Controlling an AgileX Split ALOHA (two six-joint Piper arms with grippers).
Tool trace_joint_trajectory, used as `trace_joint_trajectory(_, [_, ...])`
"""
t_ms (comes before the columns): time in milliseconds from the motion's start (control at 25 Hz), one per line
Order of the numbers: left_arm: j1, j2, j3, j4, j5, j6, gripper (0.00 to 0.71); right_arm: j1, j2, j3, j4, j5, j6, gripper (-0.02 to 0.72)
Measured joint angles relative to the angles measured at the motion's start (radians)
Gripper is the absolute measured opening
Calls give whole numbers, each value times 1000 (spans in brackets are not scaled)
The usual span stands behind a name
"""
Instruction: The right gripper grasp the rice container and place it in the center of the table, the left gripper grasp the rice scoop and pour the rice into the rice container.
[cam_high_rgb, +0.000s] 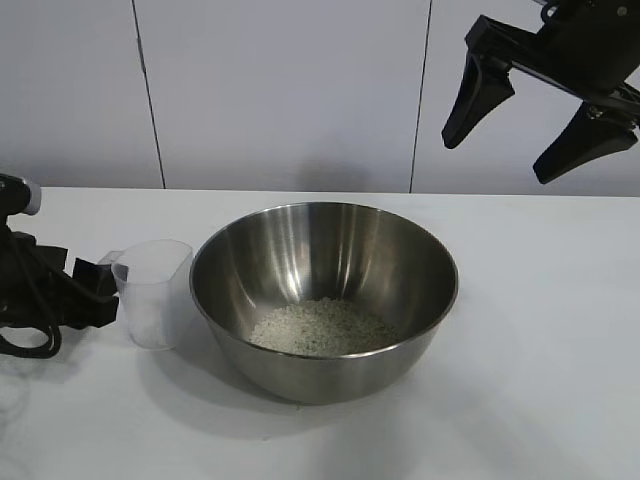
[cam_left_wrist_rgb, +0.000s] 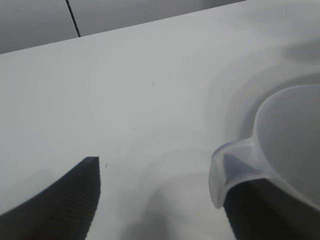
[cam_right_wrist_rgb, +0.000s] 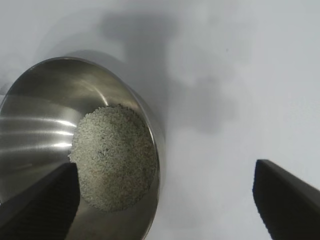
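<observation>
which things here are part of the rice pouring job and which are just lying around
Job: rice container, rice, rice scoop, left hand, right hand, table.
Lying about: nothing.

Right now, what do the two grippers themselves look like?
The right gripper is matte black: two long, tapered, pointed fingers on a black bar. The left gripper is also black, with looped black cables and a silver rod behind it; its finger pads are finely ribbed.
</observation>
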Motion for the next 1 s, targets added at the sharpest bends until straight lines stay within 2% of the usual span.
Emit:
trace_joint_trajectory(200, [0, 0, 61, -1, -18, 0, 597, 0, 0, 0, 0, 0, 0, 652])
trace_joint_trajectory(480, [0, -14, 161, -2, -34, 0, 631, 0, 0, 0, 0, 0, 0, 652])
trace_joint_trajectory(720, [0, -165, 235, -18, -31, -2, 633, 0, 0, 0, 0, 0, 0, 652])
trace_joint_trajectory(840, [0, -297, 224, -39, 111, -29, 633, 0, 0, 0, 0, 0, 0, 652])
trace_joint_trajectory(1000, [0, -467, 164, -44, 409, -56, 633, 0, 0, 0, 0, 0, 0, 652])
